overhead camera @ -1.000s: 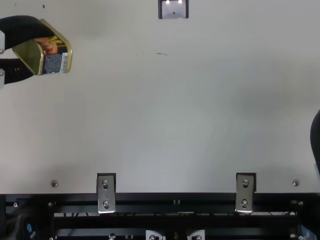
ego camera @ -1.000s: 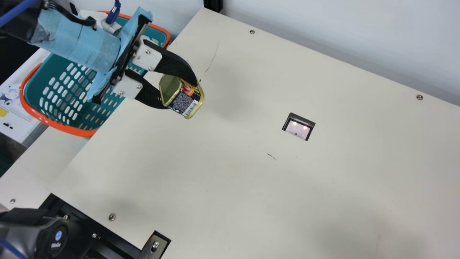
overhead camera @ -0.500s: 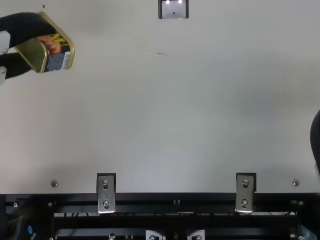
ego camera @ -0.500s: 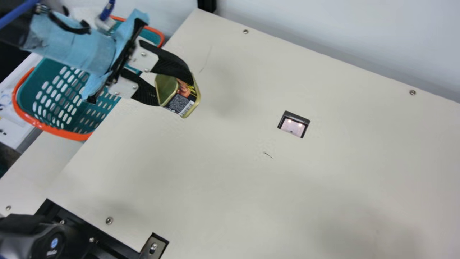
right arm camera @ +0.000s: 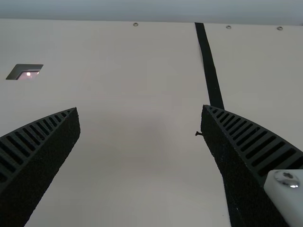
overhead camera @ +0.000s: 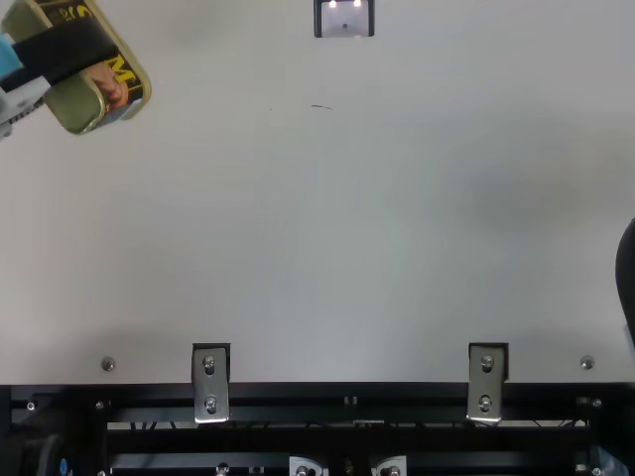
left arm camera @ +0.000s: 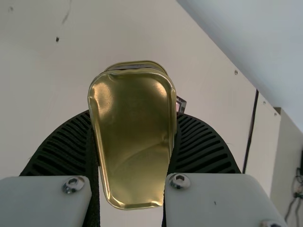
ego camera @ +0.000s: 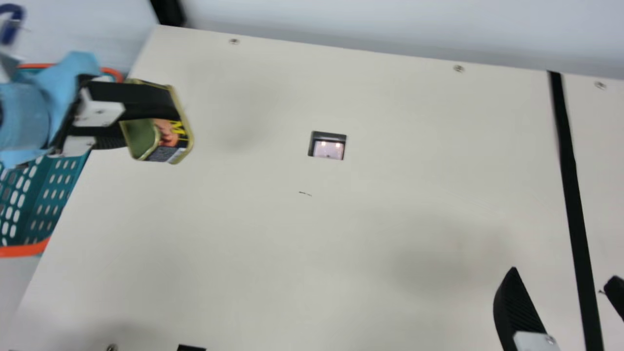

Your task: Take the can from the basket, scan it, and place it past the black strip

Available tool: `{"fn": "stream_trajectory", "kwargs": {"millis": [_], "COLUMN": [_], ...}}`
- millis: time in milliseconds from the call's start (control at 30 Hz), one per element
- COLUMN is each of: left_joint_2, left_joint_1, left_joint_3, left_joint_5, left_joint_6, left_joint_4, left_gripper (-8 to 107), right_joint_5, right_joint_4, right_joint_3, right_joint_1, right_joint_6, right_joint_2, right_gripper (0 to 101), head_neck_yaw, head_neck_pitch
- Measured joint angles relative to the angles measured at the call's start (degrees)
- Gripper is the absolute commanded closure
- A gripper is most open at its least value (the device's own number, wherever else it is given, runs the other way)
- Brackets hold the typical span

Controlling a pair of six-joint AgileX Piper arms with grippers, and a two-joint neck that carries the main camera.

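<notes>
In the main view my left gripper (ego camera: 141, 114) is shut on the can (ego camera: 168, 139), holding it tilted above the table's left part, near the basket (ego camera: 53, 190). The left wrist view has the can's gold end (left arm camera: 135, 137) clamped between the ribbed fingers of my left gripper (left arm camera: 132, 142). My right gripper (ego camera: 560, 287) stands open at the lower right, its fingers on either side of the black strip (ego camera: 570, 185). Nothing lies between the fingers of my right gripper (right arm camera: 140, 111) in the right wrist view. The scanner window (ego camera: 328, 148) is set in the table, right of the can.
A pale wall (ego camera: 390, 24) runs along the table's far edge. Metal brackets (overhead camera: 210, 382) and a black rail (overhead camera: 347, 397) line the near edge in the top view. Cream tabletop (ego camera: 292, 253) stretches between the two grippers.
The main camera has turned toward the right, bringing the black strip and right gripper into view. In the top view the left gripper and can have turned and shifted slightly toward the far side.
</notes>
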Motion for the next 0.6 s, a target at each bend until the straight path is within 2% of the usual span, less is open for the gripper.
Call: {"fn": "stream_trajectory", "kwargs": {"millis": [300, 600], "left_joint_2": [-4.4, -2.67], "left_joint_1": [-9.79, -20.93], "left_joint_3": [4.33, 10.04], "left_joint_5": [-12.8, -27.83], "left_joint_6": [-1.42, -9.17], "left_joint_4": [8.45, 19.08], "left_gripper": [89, 89], "right_joint_5": [0.0, 0.0], "right_joint_4": [0.0, 0.0], "right_joint_3": [0.0, 0.0], "right_joint_1": [0.0, 0.0], "right_joint_6": [0.0, 0.0], "right_joint_2": [0.0, 0.0], "right_gripper": [0, 0], "head_neck_yaw": [-0.59, -0.59], "head_neck_pitch": [0.0, 0.0]}}
